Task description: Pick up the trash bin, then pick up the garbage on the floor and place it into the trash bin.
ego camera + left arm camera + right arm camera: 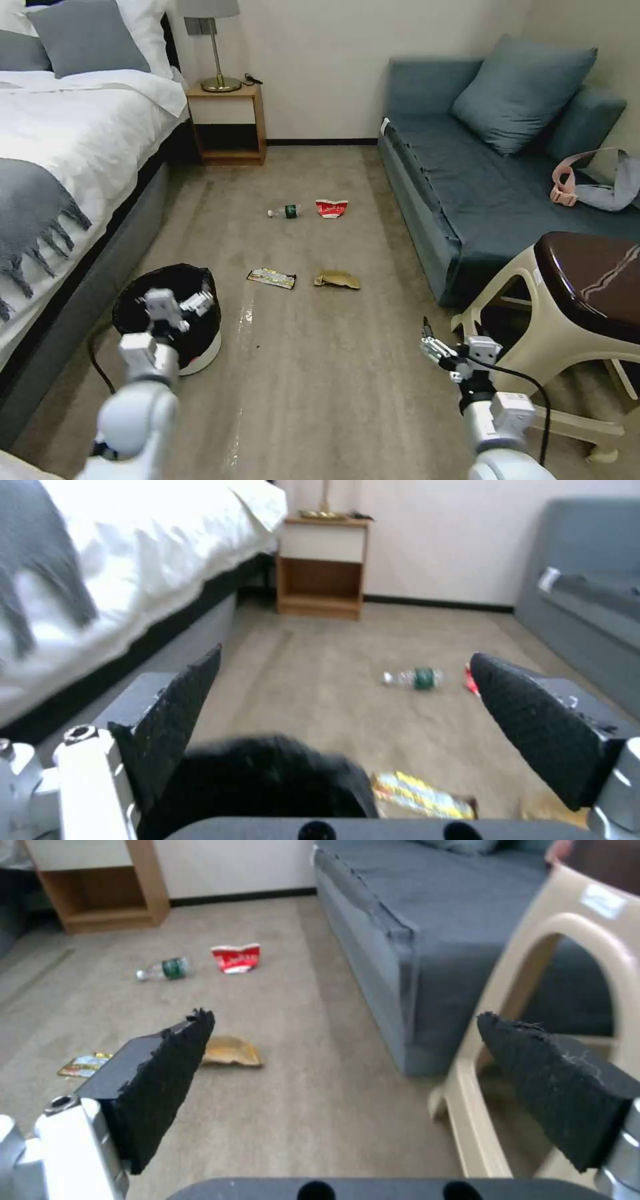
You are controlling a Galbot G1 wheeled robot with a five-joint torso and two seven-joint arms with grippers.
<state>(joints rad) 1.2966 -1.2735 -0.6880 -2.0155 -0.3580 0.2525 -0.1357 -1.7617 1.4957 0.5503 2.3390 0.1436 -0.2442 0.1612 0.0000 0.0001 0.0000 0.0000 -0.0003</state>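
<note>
Nearest the robot, the left gripper point(180, 308) hangs over the trash bin point(137, 308), its jaws spread wide and holding nothing; in the left wrist view the two black pads point(175, 715) stand far apart with the bin's black bag point(267, 780) just below and between them. The bin sits on the floor close beside the bed point(60, 153). The right gripper point(437, 347) hovers above bare floor next to a beige stool point(533, 313), also wide open and empty, as its pads point(167, 1080) show in the right wrist view.

Past the bin, the yellow-green wrapper point(271, 278) lies flat on the floor, with the crumpled brown paper bag point(337, 280) near it toward the sofa point(467, 187). Farther on, the clear bottle point(285, 211) with a green label lies on its side, and the crushed red-white cup point(331, 208) lies just beside it. A nightstand point(227, 123) stands against the far wall.
</note>
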